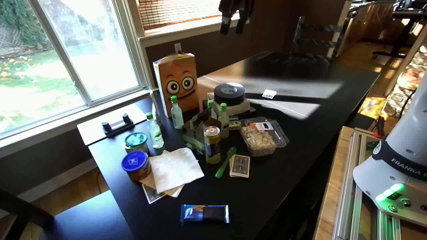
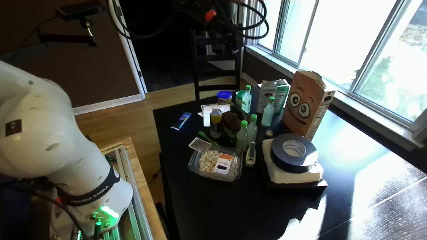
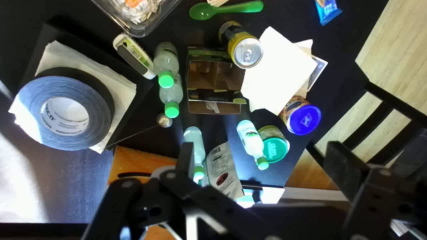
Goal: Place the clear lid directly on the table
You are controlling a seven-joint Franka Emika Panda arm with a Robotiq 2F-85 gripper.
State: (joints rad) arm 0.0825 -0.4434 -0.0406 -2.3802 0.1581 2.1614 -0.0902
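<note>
The arm (image 2: 60, 130) is smooth and white, dotted with shallow round dimples (image 2: 52, 146) and marked by a dark square (image 2: 13, 128). A black band (image 2: 96, 191) low down reads FRANKA EMIKA in white. Below it, a green light (image 1: 390, 192) glows beside round metal fittings (image 1: 406, 202). Black cables (image 2: 131, 38) loop near a red piece (image 2: 210, 15). The fingers (image 3: 343, 166) are blocky and black, with grey screws (image 3: 127, 183) behind.

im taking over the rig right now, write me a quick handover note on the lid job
Gripper: open, holding nothing, high above the table.
Clear lid: on the food tray, which stands on the table; can't tell how firmly it sits.
Done: nothing that shows; the lid is not yet on the table.
Left: grip the lid, lift it off, set it directly on the table.
</note>
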